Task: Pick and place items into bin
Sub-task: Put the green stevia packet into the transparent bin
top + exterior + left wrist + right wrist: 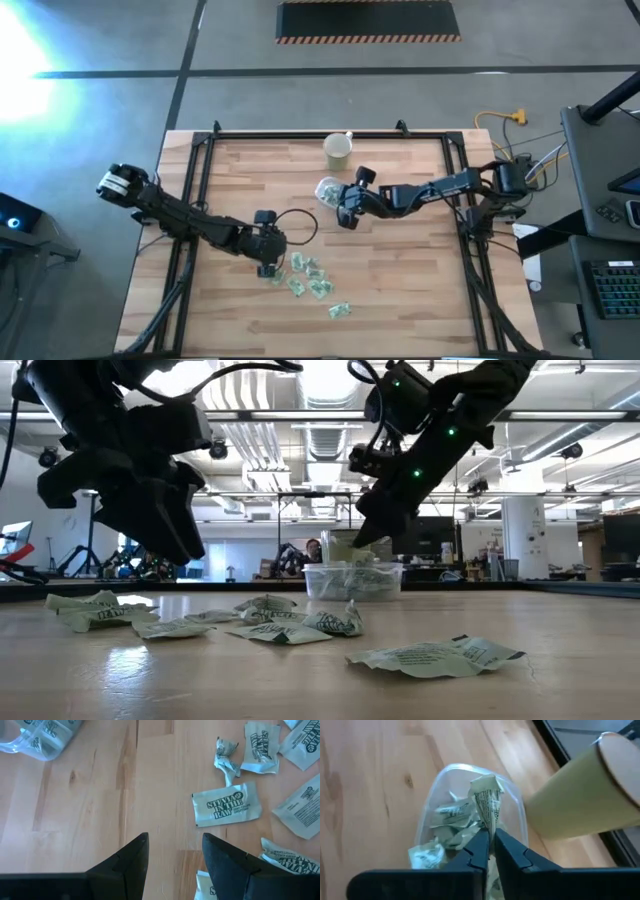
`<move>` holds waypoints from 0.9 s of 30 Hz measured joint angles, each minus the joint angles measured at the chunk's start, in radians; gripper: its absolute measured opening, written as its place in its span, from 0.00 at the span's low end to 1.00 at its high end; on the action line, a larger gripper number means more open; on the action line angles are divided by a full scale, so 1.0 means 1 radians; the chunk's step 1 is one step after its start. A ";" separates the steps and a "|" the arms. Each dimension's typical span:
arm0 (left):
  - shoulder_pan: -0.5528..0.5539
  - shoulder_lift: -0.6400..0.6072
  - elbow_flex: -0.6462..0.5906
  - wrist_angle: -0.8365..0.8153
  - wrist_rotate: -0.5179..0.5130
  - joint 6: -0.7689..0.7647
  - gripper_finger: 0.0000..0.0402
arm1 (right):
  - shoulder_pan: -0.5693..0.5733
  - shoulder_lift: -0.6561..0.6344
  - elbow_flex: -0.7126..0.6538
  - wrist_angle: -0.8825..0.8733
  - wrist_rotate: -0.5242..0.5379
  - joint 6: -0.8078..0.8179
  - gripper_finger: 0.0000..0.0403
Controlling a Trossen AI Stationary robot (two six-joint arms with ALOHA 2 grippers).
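The wooden table (400, 290) lies bare across its right half and along the near edge. A pale cup (338, 150) stands near the far edge, just beside the clear bin (327, 189), which already holds several packets. The right gripper (490, 845) hangs over the bin, fingers pinched on one crinkled packet (487, 800) above its rim. Loose packets (310, 285) lie scattered in front of the bin. The left gripper (175, 857) hovers at that cluster's edge, fingers spread, holding nothing.
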 joint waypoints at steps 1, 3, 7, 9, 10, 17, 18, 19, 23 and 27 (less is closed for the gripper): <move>0.000 0.000 0.000 0.000 0.000 0.000 0.42 | 0.000 0.000 0.000 -0.007 -0.009 0.002 0.07; 0.000 0.000 0.000 0.000 0.000 0.000 0.42 | -0.001 0.000 0.000 -0.021 -0.018 0.004 0.12; 0.000 0.000 0.003 0.000 0.001 -0.002 0.42 | 0.000 -0.002 0.000 -0.020 -0.016 0.020 0.24; 0.000 0.000 0.003 0.000 0.012 -0.003 0.42 | 0.000 -0.009 0.000 -0.021 -0.014 0.031 0.29; 0.000 0.000 0.003 0.000 0.020 -0.003 0.42 | 0.000 -0.016 0.000 -0.020 -0.015 0.033 0.31; -0.002 -0.004 0.004 -0.017 0.124 -0.012 0.42 | 0.048 -0.141 0.000 -0.029 -0.017 -0.024 0.40; -0.003 -0.005 0.005 -0.023 0.137 -0.023 0.42 | 0.059 -0.165 0.000 -0.034 -0.021 -0.028 0.40; -0.005 -0.007 0.006 -0.037 0.149 -0.032 0.42 | 0.070 -0.188 0.000 -0.044 -0.027 -0.034 0.41; -0.017 -0.010 0.004 -0.082 0.229 -0.088 0.42 | 0.124 -0.265 0.000 -0.098 -0.103 -0.020 0.40; -0.043 -0.010 0.003 -0.114 0.281 -0.139 0.42 | 0.187 -0.301 0.000 -0.131 -0.179 0.022 0.39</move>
